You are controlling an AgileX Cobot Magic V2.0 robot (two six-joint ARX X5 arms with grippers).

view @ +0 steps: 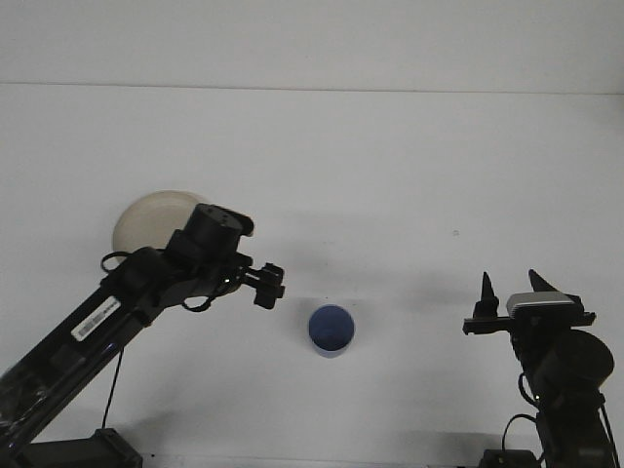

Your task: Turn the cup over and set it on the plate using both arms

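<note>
Here the blue cup (pixel 331 330) stands free, right jaws (pixel 509 286) spread empty, left jaws (pixel 270 285) unreadable.

a plain white table (pixel 390 156) meets a white wall (pixel 312 39) behind.

cups: 1 blue cup (pixel 331 330) | plates: 1 plate (pixel 146 216) | arms: 2

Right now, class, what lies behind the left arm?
The plate lies behind the left arm on the white table. Only its upper left part shows; the arm covers the rest.
</note>
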